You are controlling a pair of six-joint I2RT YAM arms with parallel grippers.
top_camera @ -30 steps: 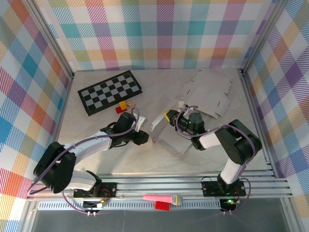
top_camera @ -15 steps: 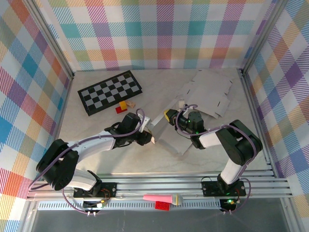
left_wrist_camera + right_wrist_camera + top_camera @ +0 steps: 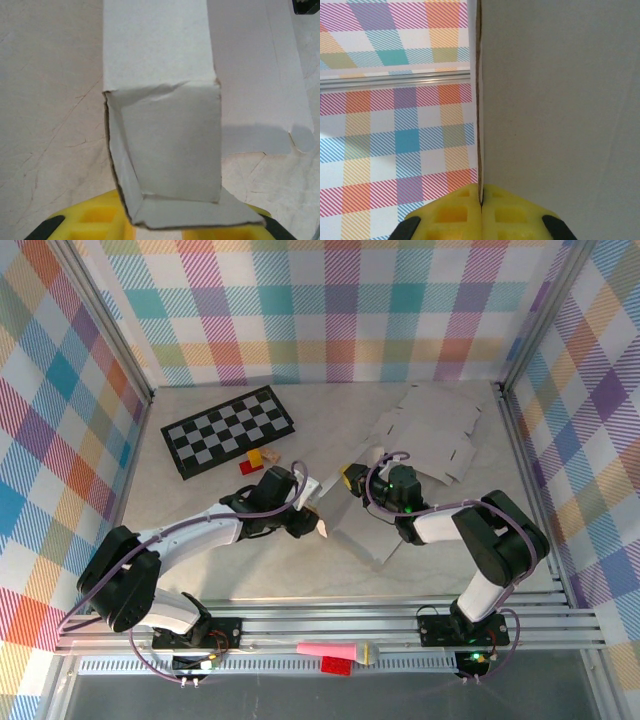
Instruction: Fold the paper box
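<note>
The paper box [image 3: 356, 537] is a white, partly folded cardboard blank lying mid-table. My left gripper [image 3: 308, 508] is at its left end, its yellow fingers part open around a folded-up corner flap. In the left wrist view the flap [image 3: 165, 140] stands as a small open pocket between the fingers of the left gripper [image 3: 170, 226]. My right gripper [image 3: 351, 480] is at the box's far edge. In the right wrist view the right gripper [image 3: 481, 204] is shut on a thin upright cardboard edge [image 3: 560, 100].
A black-and-white chessboard [image 3: 228, 430] lies at the back left, with small red and yellow blocks [image 3: 253, 461] beside it. The flatter part of the box blank [image 3: 435, 428] lies at the back right. Checked walls close in three sides. A pink item [image 3: 330, 651] rests on the front rail.
My left gripper has moved right toward the right gripper. The right gripper has stayed in place.
</note>
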